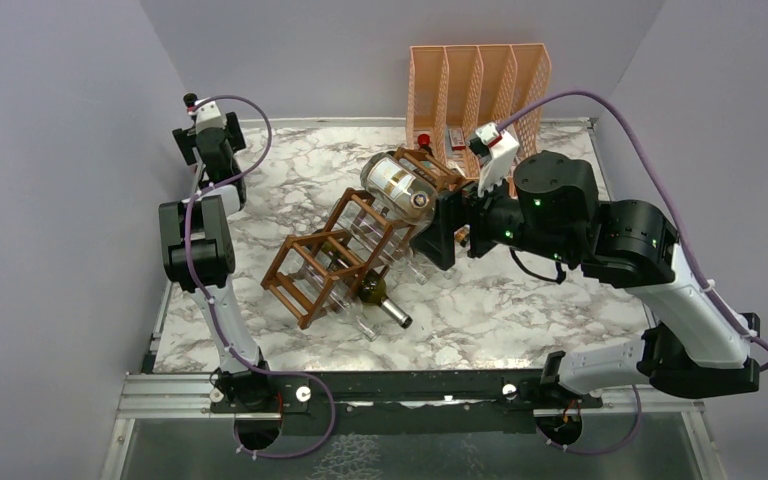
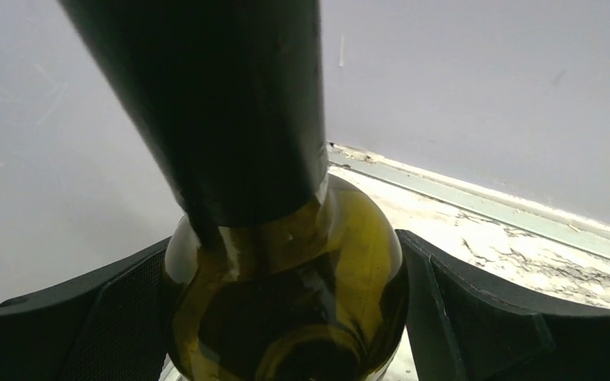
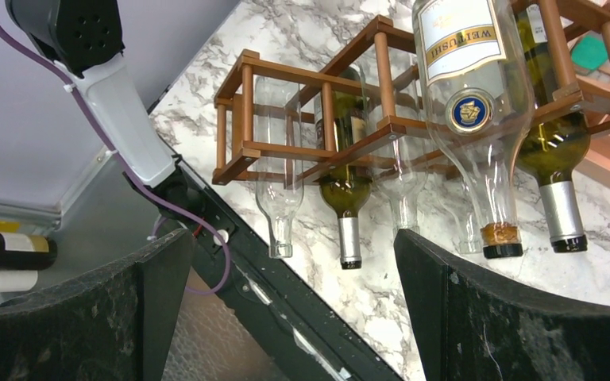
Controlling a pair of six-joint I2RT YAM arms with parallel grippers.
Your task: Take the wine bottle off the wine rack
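Over the marble table [image 1: 520, 320], in the top view, we saw the wine rack [image 1: 345, 245] lying on a diagonal near the middle, with several bottles in its cells. A large clear bottle [image 1: 397, 185] with a label lay on the upper tier at the right end of the rack. A green bottle [image 1: 380, 300] pointed its neck toward the near edge. The right gripper [image 1: 438, 228] hung just beside the right end of the rack. A peach mesh file organiser [image 1: 480, 85] stood behind, at the back wall. The left arm [image 1: 198, 245] was folded up at the far left, well apart from the rack, with its wrist near the side wall.

At the left wrist, the left gripper [image 2: 282, 238] had its fingers [image 2: 71, 325] spread wide, one on each side of the shoulder of the wine bottle [image 2: 286, 302]. The bottle was of olive-green glass with a black capsule on the neck, and the neck ran up past the camera. The fingers were very close to the glass; whether they touched it we could not tell. Behind the bottle we saw the grey wall [image 2: 484, 95] and the table edge, so the bottle was away from the rack.

At the right wrist, the fingers of the right gripper stood wide apart and empty. Beyond them the rack held clear and green bottles, all with their necks toward the near edge.
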